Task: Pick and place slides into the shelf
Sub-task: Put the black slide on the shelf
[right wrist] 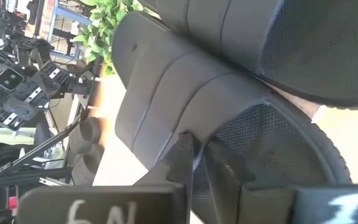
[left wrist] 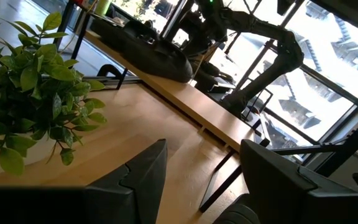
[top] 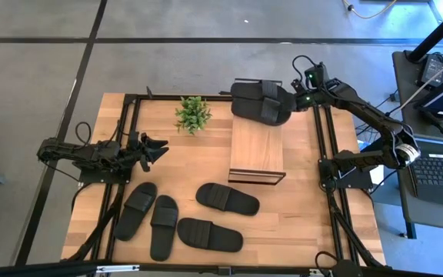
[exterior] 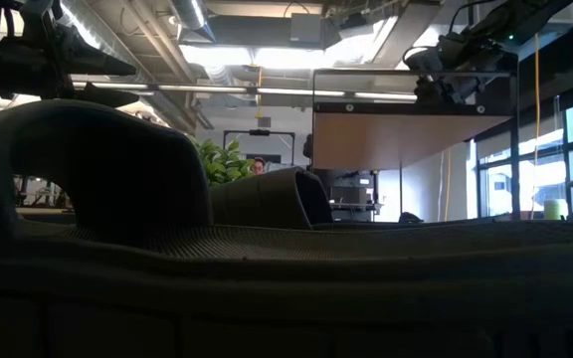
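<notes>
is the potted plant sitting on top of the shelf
No, the high view shows the potted plant standing on the table, beside the shelf.

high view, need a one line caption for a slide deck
Right gripper places a second slide on the shelf; four slides wait on the table, left gripper open near the plant.

Shelf (top: 256, 148): wood top, black frame, upright on counter. Two black slides (top: 261, 101) on its far end; four slides (top: 228, 198) lie flat before it.
</notes>
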Robot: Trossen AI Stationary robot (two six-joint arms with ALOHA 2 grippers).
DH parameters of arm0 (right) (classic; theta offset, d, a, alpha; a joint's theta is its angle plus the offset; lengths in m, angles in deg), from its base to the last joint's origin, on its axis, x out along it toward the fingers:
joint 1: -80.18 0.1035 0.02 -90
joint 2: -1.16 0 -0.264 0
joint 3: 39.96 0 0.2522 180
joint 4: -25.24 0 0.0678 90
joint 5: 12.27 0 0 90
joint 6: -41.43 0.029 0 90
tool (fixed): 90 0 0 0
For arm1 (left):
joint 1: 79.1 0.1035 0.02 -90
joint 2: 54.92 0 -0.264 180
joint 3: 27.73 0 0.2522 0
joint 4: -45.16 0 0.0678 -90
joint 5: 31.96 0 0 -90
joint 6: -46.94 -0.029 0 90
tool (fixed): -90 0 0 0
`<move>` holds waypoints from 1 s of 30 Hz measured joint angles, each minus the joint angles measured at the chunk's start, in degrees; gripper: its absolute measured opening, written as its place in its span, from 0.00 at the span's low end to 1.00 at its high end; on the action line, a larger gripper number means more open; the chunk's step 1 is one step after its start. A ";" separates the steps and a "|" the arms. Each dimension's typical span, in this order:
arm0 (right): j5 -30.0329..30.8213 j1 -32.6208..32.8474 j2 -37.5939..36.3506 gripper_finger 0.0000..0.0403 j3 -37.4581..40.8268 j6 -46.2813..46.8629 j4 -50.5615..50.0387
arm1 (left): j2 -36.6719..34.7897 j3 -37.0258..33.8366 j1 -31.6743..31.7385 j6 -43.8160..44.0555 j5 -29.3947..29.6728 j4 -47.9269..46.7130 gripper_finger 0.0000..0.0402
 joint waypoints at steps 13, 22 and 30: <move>-0.39 1.49 0.00 0.12 0.02 -6.14 1.97 | -0.01 -0.01 0.00 0.00 0.02 -0.02 0.48; 2.45 1.49 0.02 0.12 0.02 -6.09 1.97 | 0.00 0.00 -0.01 0.00 0.02 -0.02 0.48; 2.45 1.49 0.04 0.12 0.02 -6.44 1.86 | -0.01 0.00 -0.01 0.02 0.02 -0.01 0.48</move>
